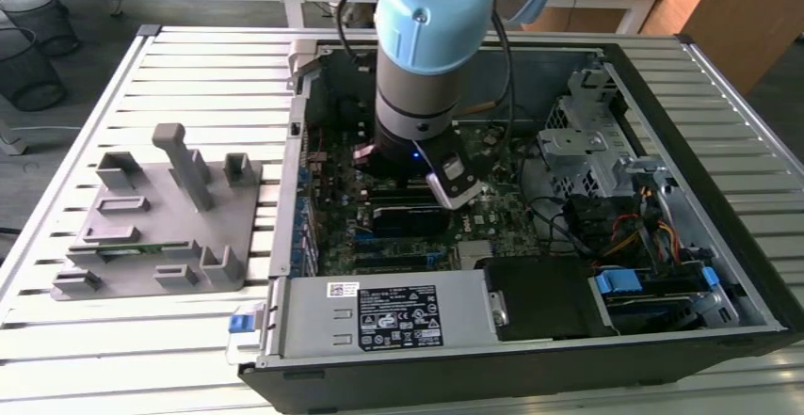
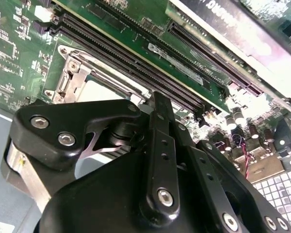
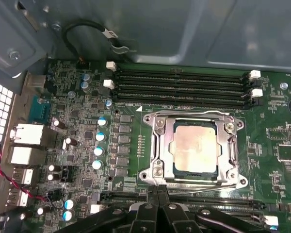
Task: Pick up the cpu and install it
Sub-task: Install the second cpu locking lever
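While the cpu point(image 3: 194, 148) sits seated in its socket frame point(image 3: 157, 145), the gripper point(image 3: 157, 206) hovers beside it, fingers together, holding nothing.

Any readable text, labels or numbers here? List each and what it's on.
Nothing can be quoted reliably.
Black label on the power supply: print too small to read.
White sticker above it: too small.
White lettering on the black card: cut off at the edge and blurred.
Silkscreen markings on the motherboard: too small.
cpu top: glare, no marking readable.
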Motion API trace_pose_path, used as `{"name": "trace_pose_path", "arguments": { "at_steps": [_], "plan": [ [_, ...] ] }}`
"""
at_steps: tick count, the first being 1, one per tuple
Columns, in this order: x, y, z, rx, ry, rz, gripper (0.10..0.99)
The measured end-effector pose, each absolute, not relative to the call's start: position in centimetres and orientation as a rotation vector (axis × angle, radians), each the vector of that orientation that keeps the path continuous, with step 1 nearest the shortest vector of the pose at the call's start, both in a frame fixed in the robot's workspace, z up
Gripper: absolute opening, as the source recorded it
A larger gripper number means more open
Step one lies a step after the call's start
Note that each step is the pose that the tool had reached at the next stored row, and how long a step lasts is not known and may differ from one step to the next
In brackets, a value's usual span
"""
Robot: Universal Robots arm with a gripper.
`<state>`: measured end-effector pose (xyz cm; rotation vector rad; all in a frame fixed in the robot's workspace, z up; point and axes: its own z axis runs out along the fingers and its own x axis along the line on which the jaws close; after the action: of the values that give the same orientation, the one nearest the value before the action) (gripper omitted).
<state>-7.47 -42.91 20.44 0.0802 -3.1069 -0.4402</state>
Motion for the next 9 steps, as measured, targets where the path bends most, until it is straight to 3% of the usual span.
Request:
{"name": "trace_pose_path", "arguments": {
  "at_steps": [9],
  "plan": [
    [-7.67, -43.18, 19.94, 0.11, -3.104, -0.48, 0.106]
  ]
}}
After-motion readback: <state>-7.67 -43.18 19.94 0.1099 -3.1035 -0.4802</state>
